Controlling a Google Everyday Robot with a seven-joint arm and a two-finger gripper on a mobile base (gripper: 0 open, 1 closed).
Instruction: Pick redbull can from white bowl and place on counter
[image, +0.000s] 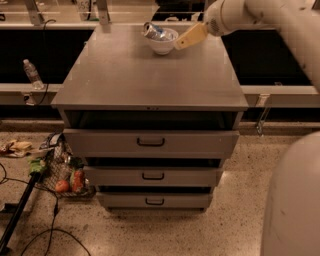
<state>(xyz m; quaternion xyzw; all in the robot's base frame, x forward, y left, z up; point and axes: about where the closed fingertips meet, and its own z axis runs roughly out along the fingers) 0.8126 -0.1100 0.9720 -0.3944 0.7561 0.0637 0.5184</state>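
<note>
The redbull can (154, 31), silver and blue, lies tilted across the white bowl (162, 45), its end sticking out over the bowl's left rim. The bowl stands at the back middle of the grey counter (150, 75). My gripper (183, 40) reaches in from the upper right on a white arm (240, 14). Its tan fingers (190, 36) point down-left and end just at the bowl's right rim, beside the can and not around it.
The cabinet has three black-handled drawers (151, 142). A clear water bottle (33, 74) stands on the pale ledge at the left. A wire basket with fruit (65, 172) and cables lie on the floor at the left. The robot's white body (292, 200) fills the lower right.
</note>
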